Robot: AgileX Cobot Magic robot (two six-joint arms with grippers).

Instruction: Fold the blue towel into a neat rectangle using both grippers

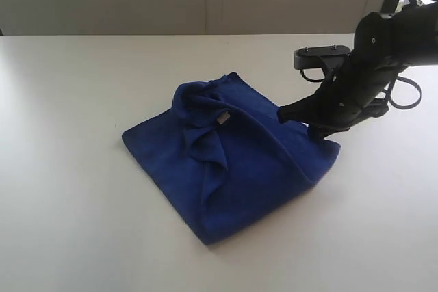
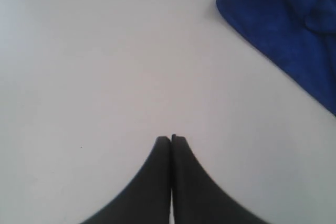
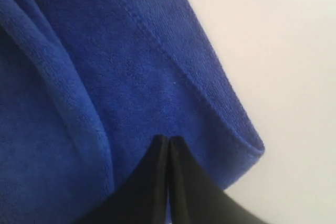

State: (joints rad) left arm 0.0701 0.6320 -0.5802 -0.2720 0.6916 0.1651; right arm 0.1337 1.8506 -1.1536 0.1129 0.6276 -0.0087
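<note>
The blue towel [image 1: 233, 169] lies on the white table in a rough, loosely folded heap, with ridges bunched at its middle and a small white tag [image 1: 223, 118] on top. My right gripper [image 1: 282, 113] reaches in from the right and hovers over the towel's right edge. In the right wrist view the right gripper [image 3: 168, 138] is shut, with nothing between its fingers and the towel [image 3: 105, 77] and its hemmed corner beneath. The left gripper [image 2: 171, 138] is shut over bare table, apart from the towel [image 2: 283, 24]. The exterior view does not show the left arm.
The white table [image 1: 68, 100] stretches bare to the left of and in front of the towel. A pale wall runs along the back. The right arm's black body and cables [image 1: 397, 66] stand over the table's back right.
</note>
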